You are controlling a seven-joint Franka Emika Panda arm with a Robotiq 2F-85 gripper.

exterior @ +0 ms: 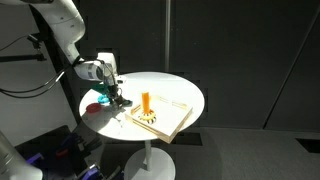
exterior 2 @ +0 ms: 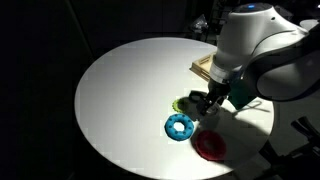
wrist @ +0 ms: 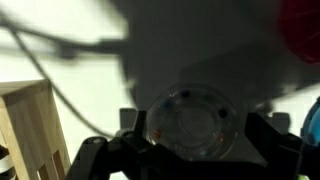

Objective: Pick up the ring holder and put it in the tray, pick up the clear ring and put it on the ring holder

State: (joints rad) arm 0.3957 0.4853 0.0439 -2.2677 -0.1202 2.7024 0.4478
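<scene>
Judging from the short orange-pegged ring holder [exterior: 146, 101] standing inside the shallow square light-wood tray [exterior: 178, 118], you're halfway; near the tray, your gripper [wrist: 192, 130] looks open above the round clear ring [wrist: 188, 116], not yet on the peg.

Round white table [exterior: 150, 82] carries the light wood tray [exterior: 181, 112] at its edge. Blue ring [exterior 2: 170, 127], red ring [exterior 2: 200, 148] and green ring [exterior 2: 181, 104] lie close together nearby.
</scene>
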